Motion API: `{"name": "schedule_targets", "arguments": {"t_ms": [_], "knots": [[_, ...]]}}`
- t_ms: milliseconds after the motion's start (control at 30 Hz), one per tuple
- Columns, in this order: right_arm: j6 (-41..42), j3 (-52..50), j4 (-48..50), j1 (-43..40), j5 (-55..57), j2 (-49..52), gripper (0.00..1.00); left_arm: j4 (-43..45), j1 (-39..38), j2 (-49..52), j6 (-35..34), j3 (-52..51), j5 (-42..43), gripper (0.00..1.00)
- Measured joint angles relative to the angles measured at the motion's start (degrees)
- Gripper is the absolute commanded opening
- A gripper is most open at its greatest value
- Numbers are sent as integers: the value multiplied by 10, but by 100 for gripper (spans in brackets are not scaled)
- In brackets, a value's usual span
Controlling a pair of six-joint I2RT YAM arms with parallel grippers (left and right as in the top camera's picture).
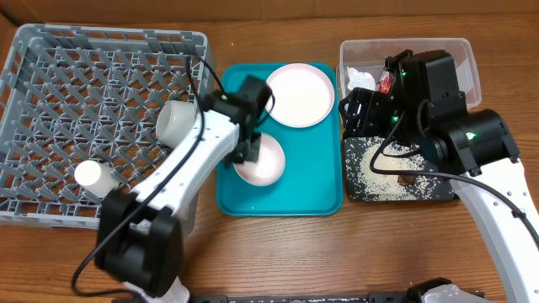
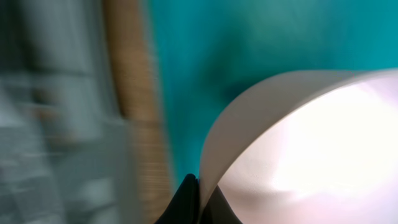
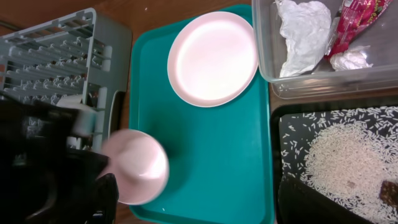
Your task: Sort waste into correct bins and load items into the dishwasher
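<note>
My left gripper (image 1: 253,151) is shut on the rim of the small pink bowl (image 1: 268,160), which is tilted over the teal tray (image 1: 278,202). The left wrist view shows the rim (image 2: 311,137) pinched between the fingers (image 2: 199,199). The pink plate (image 1: 299,94) lies at the tray's back. The dish rack (image 1: 50,84) holds the grey-green bowl (image 1: 177,122) and the white cup (image 1: 93,177). My right gripper (image 1: 352,114) is open and empty (image 3: 199,194) at the tray's right edge. The clear tub (image 1: 467,63) holds the tissue (image 3: 301,37) and red wrapper (image 3: 354,22). The black tray (image 1: 354,195) holds rice (image 1: 396,181). Chopsticks are out of view.
The right arm's body hangs over the clear tub and the black tray. The rack's near corner (image 3: 56,56) stands close to the teal tray's left side (image 3: 140,93). A small brown scrap (image 3: 388,190) lies in the rice.
</note>
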Motion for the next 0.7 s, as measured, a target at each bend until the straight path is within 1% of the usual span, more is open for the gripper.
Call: {"name": "schedule_targets", "arguments": {"t_ms": [100,200,333,467,700], "knots": [[0,0,0,0,0,0,84,-23,6,-34,2,45,-120,4],[0,0,0,0,0,0,84,-41,22,-62,3,62,-250,4],[0,0,0,0,0,0,84,-45,74,-66,5,63,-417,4],[0,0,-1,0,0,0,84,14,152,-65,29,62,-508,4],[0,0,0,0,0,0,84,60,252,-48,59,62,-537,4]]}}
